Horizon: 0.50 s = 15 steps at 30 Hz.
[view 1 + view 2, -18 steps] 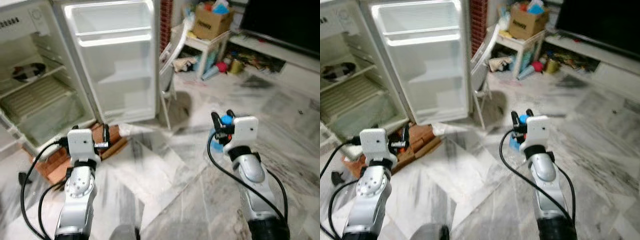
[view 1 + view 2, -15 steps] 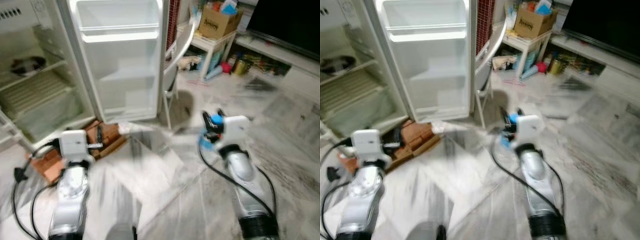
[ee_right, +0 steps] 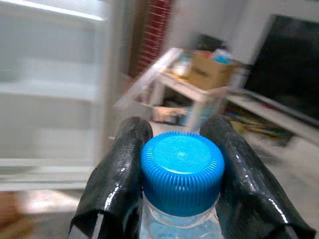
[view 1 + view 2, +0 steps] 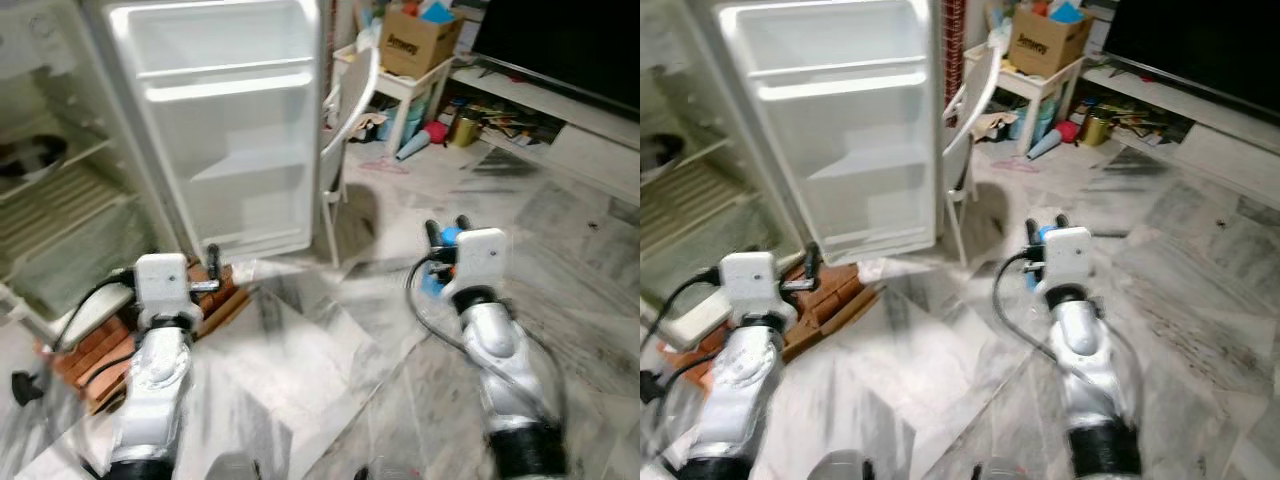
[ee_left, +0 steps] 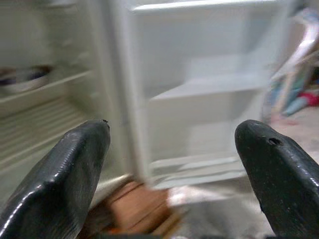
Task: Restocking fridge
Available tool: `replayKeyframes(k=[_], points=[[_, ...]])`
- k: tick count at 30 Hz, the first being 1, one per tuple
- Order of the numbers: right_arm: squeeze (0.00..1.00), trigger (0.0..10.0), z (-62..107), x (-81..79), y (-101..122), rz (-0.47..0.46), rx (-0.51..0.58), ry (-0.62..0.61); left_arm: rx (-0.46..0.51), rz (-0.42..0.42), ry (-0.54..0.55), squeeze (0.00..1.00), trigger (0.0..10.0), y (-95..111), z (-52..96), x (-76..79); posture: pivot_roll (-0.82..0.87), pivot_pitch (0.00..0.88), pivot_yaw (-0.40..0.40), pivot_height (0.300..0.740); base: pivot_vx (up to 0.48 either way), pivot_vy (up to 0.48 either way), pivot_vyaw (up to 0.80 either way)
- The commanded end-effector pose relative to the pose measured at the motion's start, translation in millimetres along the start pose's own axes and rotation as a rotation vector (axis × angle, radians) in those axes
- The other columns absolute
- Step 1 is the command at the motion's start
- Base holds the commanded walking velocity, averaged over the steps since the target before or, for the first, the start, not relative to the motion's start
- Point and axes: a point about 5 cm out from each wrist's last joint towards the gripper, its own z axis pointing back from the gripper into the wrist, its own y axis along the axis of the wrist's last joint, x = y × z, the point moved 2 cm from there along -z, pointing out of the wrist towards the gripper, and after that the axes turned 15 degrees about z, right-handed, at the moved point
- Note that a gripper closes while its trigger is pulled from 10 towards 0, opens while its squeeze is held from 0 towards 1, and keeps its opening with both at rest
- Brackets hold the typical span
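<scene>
Nearest to you, both silver arms reach forward over the grey-veined marble floor (image 4: 330,380). Your right gripper (image 3: 180,169) is clenched on a clear plastic water bottle with a ribbed blue screw cap (image 3: 181,172): in the right wrist view the two black fingers (image 3: 117,174) press against either side of the cap. From the head camera, you see that bottle held up in the air in front of the right wrist, above the floor and well apart from the fridge. Your left gripper (image 5: 174,169) is released, its two black fingertips (image 5: 75,169) spread wide with nothing between them, pointing toward the fridge.

Just beyond the left gripper, reddish-brown bricks (image 4: 200,305) lie on the floor at the foot of the white open fridge (image 4: 60,220). Its white door (image 4: 230,130) stands swung open, door shelves bare. Inside, a dark round dish (image 4: 28,160) sits on a wire shelf.

Further off, a white plastic chair (image 4: 345,110) stands beside the door, then a small white table (image 4: 400,85) carrying a brown cardboard box (image 4: 418,40), and a black television screen (image 4: 560,45) at far right.
</scene>
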Motion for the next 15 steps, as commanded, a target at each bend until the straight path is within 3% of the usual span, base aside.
replayKeyframes(k=[1, 8, 15], points=[[0.00, 10.0, -1.8, 9.7, 1.9, -0.030, 0.001, -0.035, 0.010, 0.000, -0.009, 0.00, 10.0, 2.5, -2.1, 4.4, 0.07, 0.036, -0.047, 0.740, 0.000, 0.439, 0.00], [0.00, 10.0, -8.5, 10.9, 7.2, 0.021, 0.018, -0.028, 0.022, -0.003, -0.034, 0.00, 10.0, 8.1, -3.7, 11.6, 0.08, 0.072, -0.047, 0.740, 0.000, 0.441, 0.00], [0.00, 10.0, -4.9, 11.4, 6.3, 0.025, 0.025, -0.022, 0.002, -0.013, -0.033, 0.00, 10.0, 4.0, 3.4, 9.0, 0.09, 0.084, -0.037, 0.740, 0.000, 0.380, 0.00]])
